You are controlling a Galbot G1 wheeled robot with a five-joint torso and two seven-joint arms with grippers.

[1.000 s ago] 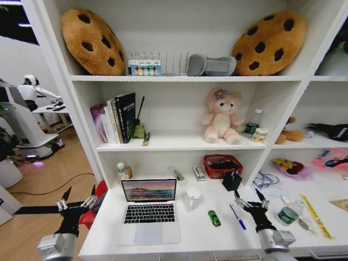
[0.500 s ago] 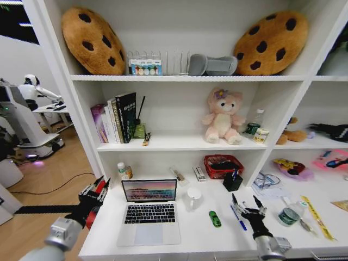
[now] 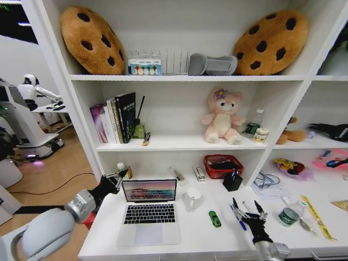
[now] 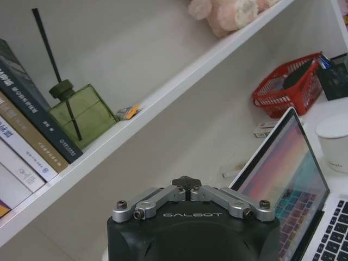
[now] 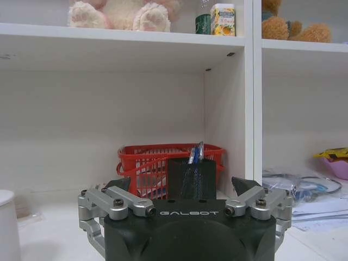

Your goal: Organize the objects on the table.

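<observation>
Early approach step, nothing grasped yet, as I read it. Left claw [image 3: 118, 176] is raised at the top-left corner of the laptop [image 3: 148, 211] screen, just beside the lid edge; in the left wrist view its two links meet at the middle, so the left claw [image 4: 186, 185] reads as pressed together with nothing between, and the open screen sits right by it. Likely job is closing the lid; the next move would call for getting the claw over the top edge of the screen and pushing down evenly, without shoving the laptop across the surface [image 3: 190, 231]. Right claw [image 3: 244, 209] hangs low over the surface with fingers spread and empty, right by the blue pen [image 3: 237, 217], which lies flat near the black pen holder [image 3: 232, 181]; whether a tip touches the pen I cannot tell. A pick there would need the fingers lined up across the thin barrel. Green toy car [image 3: 214, 218] sits loose between laptop and pen. White cup [image 3: 192, 197] stands just right of the screen, contents not visible. Containers: the pen holder already has blue pens standing in it, clear in the right wrist view; red mesh basket [image 3: 222, 165] behind it holds something dark, can't identify. Wire rack [image 3: 157, 62] on the top shelf holds a small box of coloured items at its left end.
</observation>
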